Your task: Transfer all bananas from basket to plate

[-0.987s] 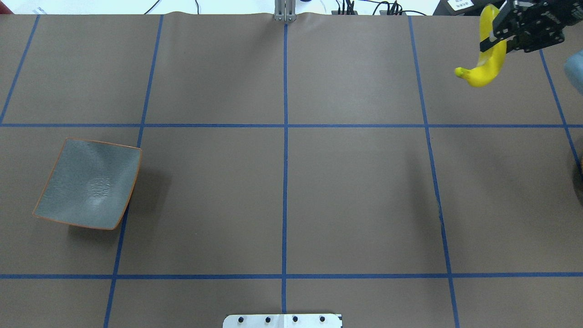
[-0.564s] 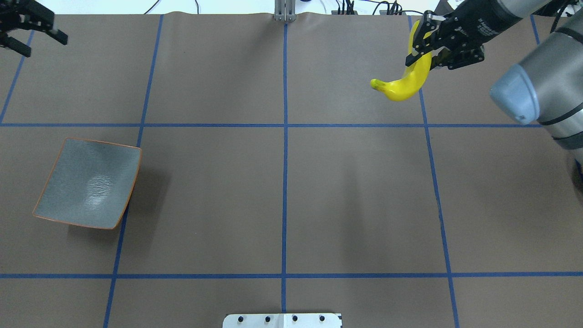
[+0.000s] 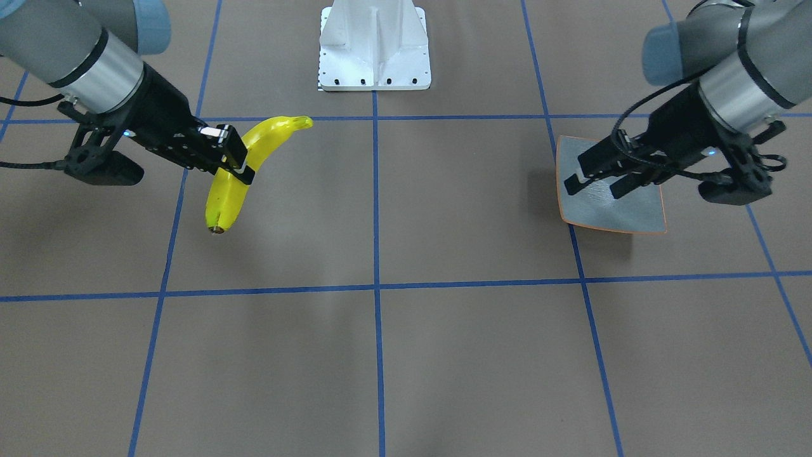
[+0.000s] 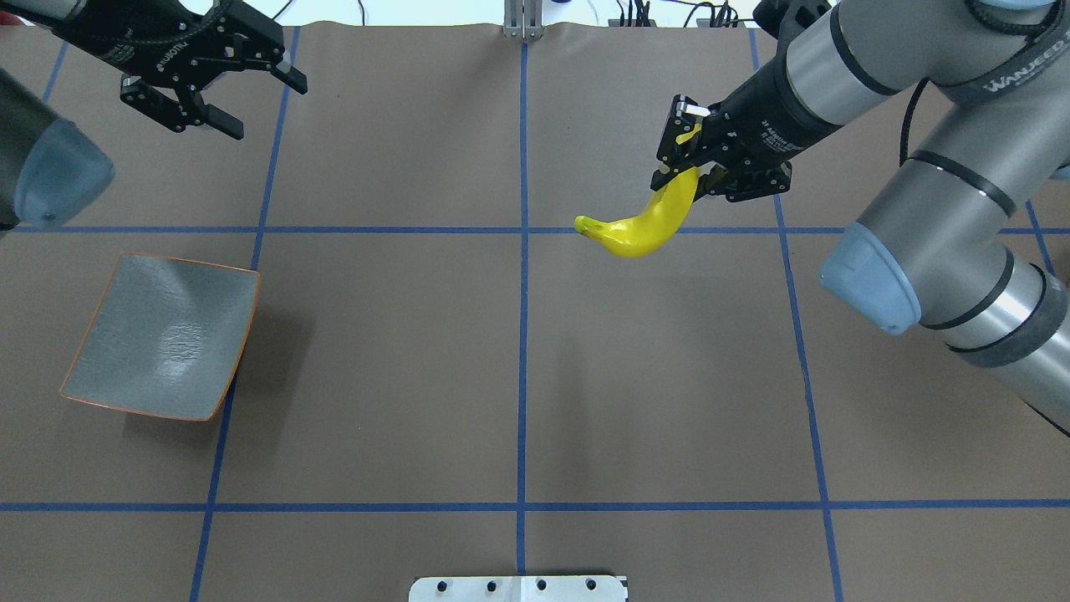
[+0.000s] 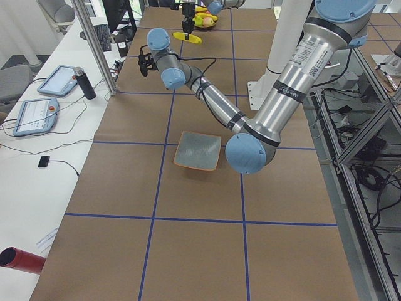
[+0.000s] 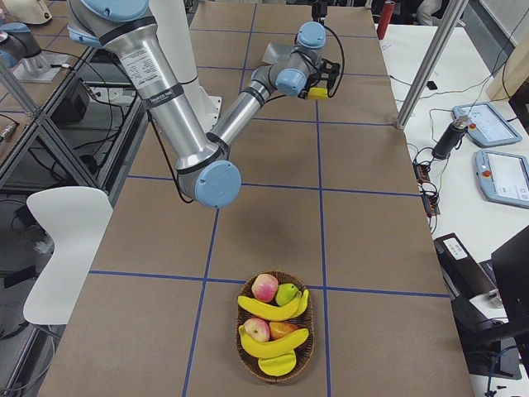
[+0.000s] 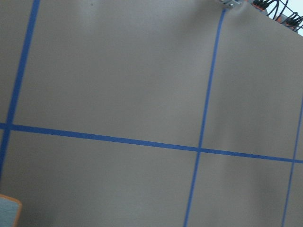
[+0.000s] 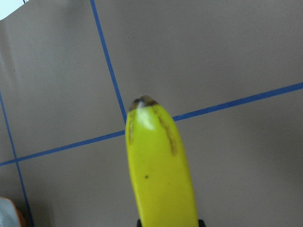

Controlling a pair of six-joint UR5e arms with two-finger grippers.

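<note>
My right gripper [image 4: 680,171] is shut on a yellow banana [image 4: 639,234] and holds it in the air right of the table's centre line; it also shows in the front view [image 3: 238,162] with the banana [image 3: 227,190] and in the right wrist view [image 8: 158,165]. The grey-blue plate [image 4: 163,334] with an orange rim lies at the left. My left gripper [image 4: 263,107] is open and empty, raised at the far left, beyond the plate. The basket [image 6: 248,351] holds two more bananas [image 6: 269,308] at the right end of the table.
The basket also holds apples [image 6: 264,286] and other fruit. The robot's white base [image 3: 374,47] sits at the near middle edge. Blue tape lines grid the brown table [image 4: 518,376]. Tablets and cables lie on a side table [image 6: 496,174].
My right gripper has carried the banana left and nearer, from the far right corner toward the centre line. My left gripper has come in from the far left edge, still open.
</note>
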